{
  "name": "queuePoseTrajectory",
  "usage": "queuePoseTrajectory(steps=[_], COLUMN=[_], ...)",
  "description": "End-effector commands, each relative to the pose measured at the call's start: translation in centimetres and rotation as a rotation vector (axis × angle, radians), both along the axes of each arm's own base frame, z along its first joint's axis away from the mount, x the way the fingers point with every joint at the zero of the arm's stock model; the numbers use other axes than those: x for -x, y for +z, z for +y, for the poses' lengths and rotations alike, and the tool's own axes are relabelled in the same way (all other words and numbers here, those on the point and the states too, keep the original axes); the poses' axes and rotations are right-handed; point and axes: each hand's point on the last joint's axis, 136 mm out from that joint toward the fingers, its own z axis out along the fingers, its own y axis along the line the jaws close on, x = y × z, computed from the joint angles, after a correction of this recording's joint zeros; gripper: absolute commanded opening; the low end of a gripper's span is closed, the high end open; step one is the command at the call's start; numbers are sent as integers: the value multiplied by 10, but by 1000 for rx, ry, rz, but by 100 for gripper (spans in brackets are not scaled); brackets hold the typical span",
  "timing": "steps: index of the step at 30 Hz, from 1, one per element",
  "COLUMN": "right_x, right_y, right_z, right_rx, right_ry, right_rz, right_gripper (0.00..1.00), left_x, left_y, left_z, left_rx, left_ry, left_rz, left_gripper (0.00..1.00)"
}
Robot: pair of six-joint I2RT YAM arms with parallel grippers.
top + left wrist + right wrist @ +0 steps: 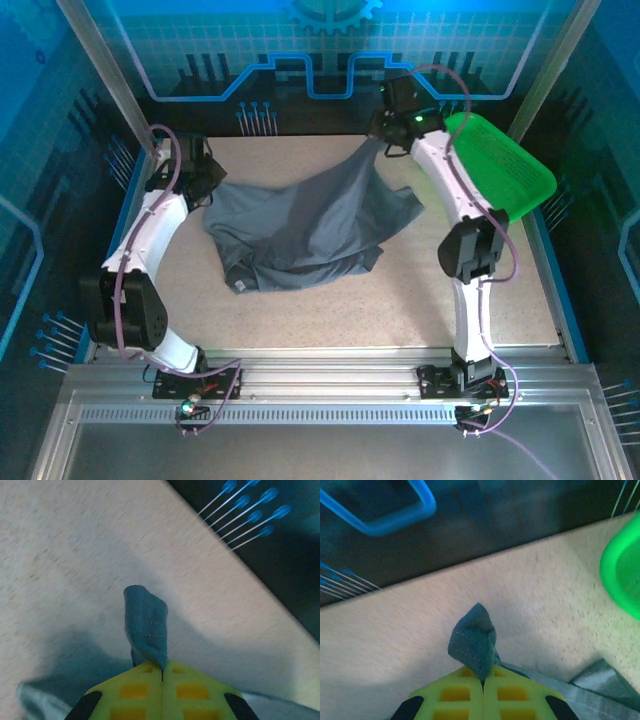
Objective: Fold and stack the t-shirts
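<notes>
- The table carries one dark slate-grey t-shirt, bunched across its middle. One part is drawn up toward 1 o'clock and another out toward 10 o'clock, and the rest sags in a crumpled heap toward 7 o'clock.
- The bright green tray sits at the table's 2 o'clock corner, beyond my right arm. As far as I can tell it is not touching the cloth.
- My right gripper has its yellow jaws pressed together on a hemmed fold of the shirt, which pokes out past the tips.
- My left gripper is likewise clamped tight on a stitched edge of the same shirt, above the tabletop.
- I judge this to be the spreading step: two edges are pinched, and nothing is folded or stacked yet.
- The next move calls for drawing the two grips apart until the cloth pulls taut. Then I would lay it flat, steering clear of the tray.
</notes>
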Motion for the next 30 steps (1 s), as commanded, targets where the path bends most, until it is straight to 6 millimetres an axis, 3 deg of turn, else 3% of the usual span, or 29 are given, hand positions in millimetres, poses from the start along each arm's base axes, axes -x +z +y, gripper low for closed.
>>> queuePoseTrajectory(steps=[1, 6, 10, 16, 19, 22, 24, 27, 30], right_x=[-1, 23, 64, 140, 165, 172, 168, 151, 122], right_y=[58, 142, 197, 242, 247, 240, 229, 207, 172], right_z=[-12, -29, -44, -72, -79, -74, -69, -60, -40], right_rx=[-93, -163, -181, -231, -283, -311, -319, -322, -333], right_ry=[5, 17, 15, -30, -49, -26, -8, 14, 75], right_rz=[-120, -285, -399, -543, -574, -540, -508, -437, -320], right_gripper=[0, 0, 0, 0, 0, 0, 0, 0, 0], left_x=[-10, -1, 33, 100, 119, 119, 103, 66, 18], left_y=[97, 189, 248, 306, 325, 333, 326, 292, 236], left_z=[3, 9, 7, 13, 13, 12, 11, 4, -7], left_rx=[41, 62, 68, 26, 28, 63, 80, 127, 199], left_ry=[21, 30, 22, 50, 57, 60, 52, 24, -20], left_rz=[-264, -504, -671, -831, -862, -870, -823, -672, -504], left_gripper=[0, 0, 0, 0, 0, 0, 0, 0, 0])
